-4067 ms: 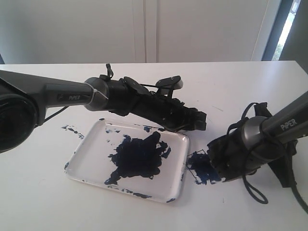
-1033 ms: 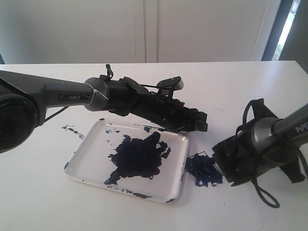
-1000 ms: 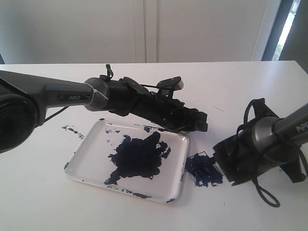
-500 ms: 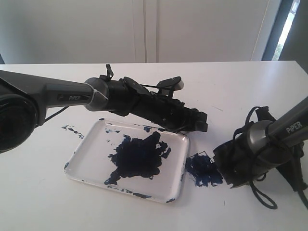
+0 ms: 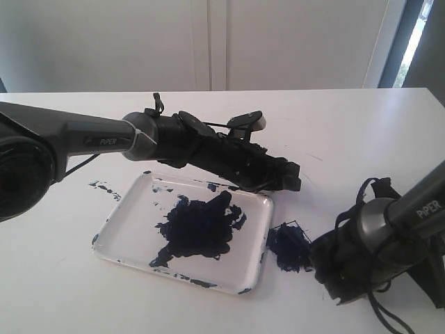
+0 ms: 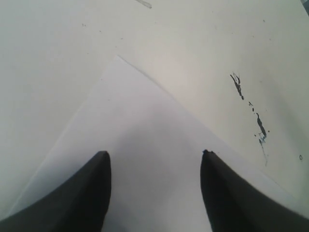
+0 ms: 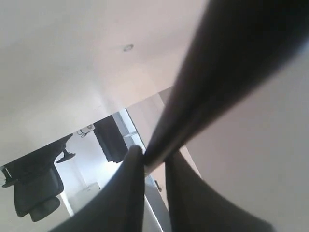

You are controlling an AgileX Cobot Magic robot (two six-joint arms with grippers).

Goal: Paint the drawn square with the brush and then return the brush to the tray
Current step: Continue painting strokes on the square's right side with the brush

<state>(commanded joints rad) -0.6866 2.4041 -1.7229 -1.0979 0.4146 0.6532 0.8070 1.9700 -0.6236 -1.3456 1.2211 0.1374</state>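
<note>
**Right wrist view: brush clamped in my right hand**

In the right wrist view, my right hand is nearly closed. Its two fingers pinch the brush, whose dark handle runs out between them as a blurred bar. The bristle end is out of sight, so I cannot tell whether it touches anything.

In the exterior view, that right hand sits low over the counter at the near right, just beside the drawn square. The square is smeared dark navy over most of its area, with a thin black line showing at its far edge. It lies just right of the tray, close to the tray's right rim. I cannot pick out the brush itself from this angle.

The tray holds a big navy paint blotch at its middle and chips of paint along its rim.

My left arm reaches from the left across the tray's far edge. My left hand is past the tray's far right corner, on the far side of the square. In the left wrist view, this left hand is wide open and holds nothing. Its fingers are spread over a white paper sheet, with a few dark paint specks on the counter beside the sheet.
</note>
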